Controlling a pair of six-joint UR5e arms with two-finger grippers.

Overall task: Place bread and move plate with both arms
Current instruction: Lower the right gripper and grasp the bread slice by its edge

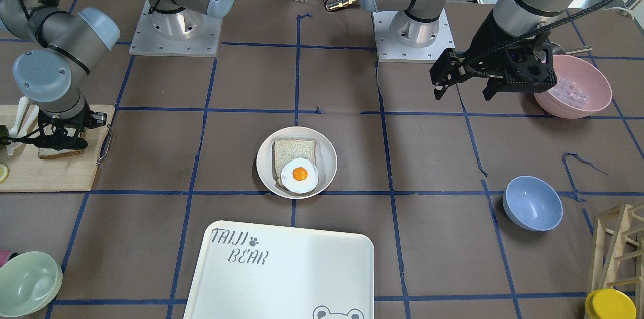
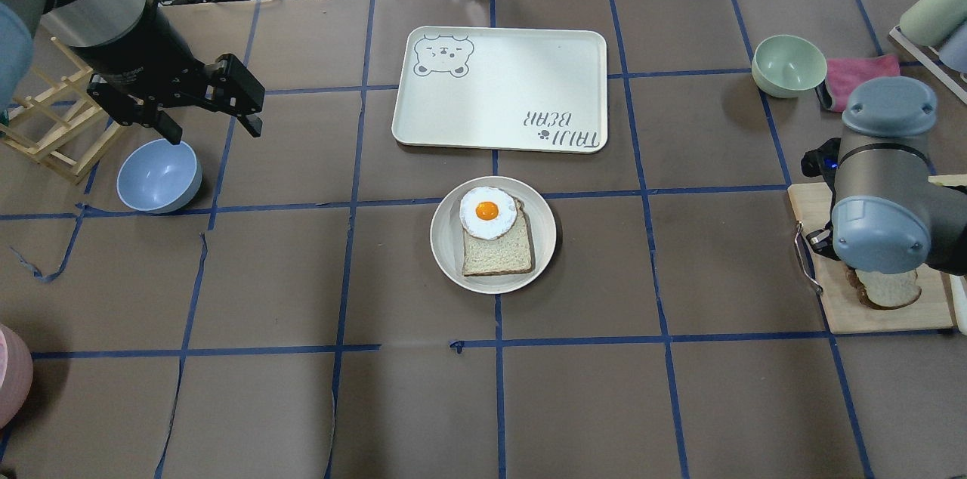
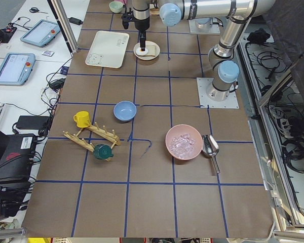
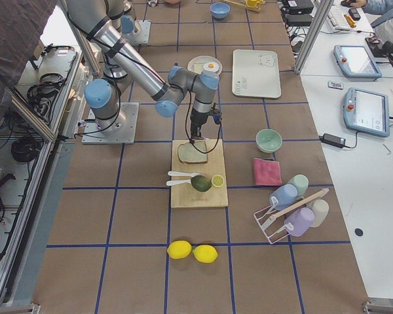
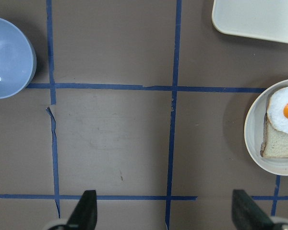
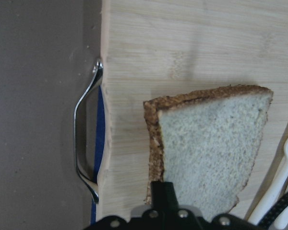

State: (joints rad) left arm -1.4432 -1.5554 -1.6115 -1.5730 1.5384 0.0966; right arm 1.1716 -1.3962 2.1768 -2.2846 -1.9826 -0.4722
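Note:
The bread (image 2: 889,288), a dark-crusted slice, lies on a wooden cutting board (image 2: 838,313) at the table's right end. My right gripper (image 1: 60,146) is down on it. In the right wrist view the fingers (image 6: 163,194) are closed together on the crusted edge of the bread (image 6: 211,143). The plate (image 2: 446,237) sits mid-table and holds a squarer slice topped with a fried egg (image 2: 488,211). My left gripper (image 2: 214,130) hangs open and empty above the table, left of the plate, which shows at the right edge of its wrist view (image 5: 252,129).
The TAIJI BEAR tray (image 2: 498,86) lies just beyond the plate. A blue bowl (image 2: 159,175) and a wooden rack (image 2: 45,124) are near the left gripper. A green bowl (image 2: 788,65) and a pink cloth (image 2: 861,75) lie beyond the board. A pink bowl (image 1: 573,86) holds ice.

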